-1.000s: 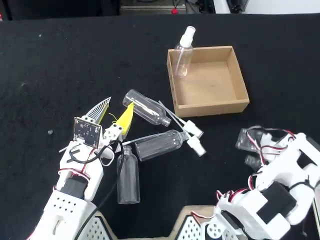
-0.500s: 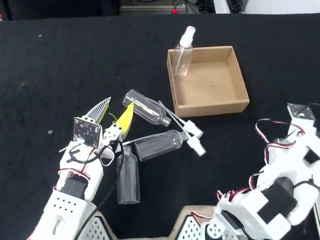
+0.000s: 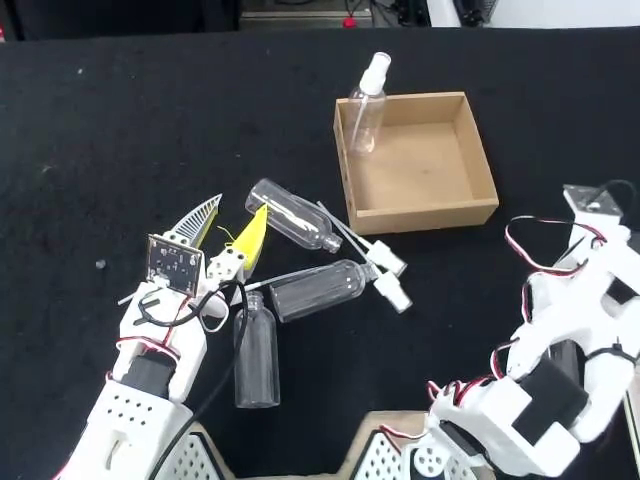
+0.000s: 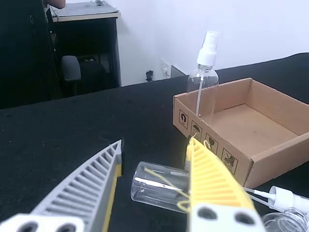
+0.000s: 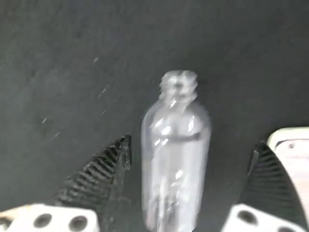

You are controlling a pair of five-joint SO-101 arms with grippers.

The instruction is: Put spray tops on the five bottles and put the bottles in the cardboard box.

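1. The left pincer [image 3: 238,206] sat partly open and empty over the black tabletop [image 3: 120,120]. Its grey and yellow fingers pointed toward a capless bottle [image 3: 293,215] lying on its side, which we judged was the line-up for a pickup.
2. A second bare bottle [image 3: 318,288] and a third bare bottle [image 3: 256,350] lay near that arm. A loose spray top [image 3: 385,258] and a second spray top [image 3: 395,292] lay just beside the necks, probably kept close for capping.
3. The right pincer [image 5: 192,144] was spread wide and gripped nothing. A fifth bottle [image 5: 176,150] lay capless between its fingers, seemingly framed for a grasp.
4. One finished bottle [image 3: 367,100] stood upright in a corner of the cardboard box [image 3: 420,215], leaving room for the rest.
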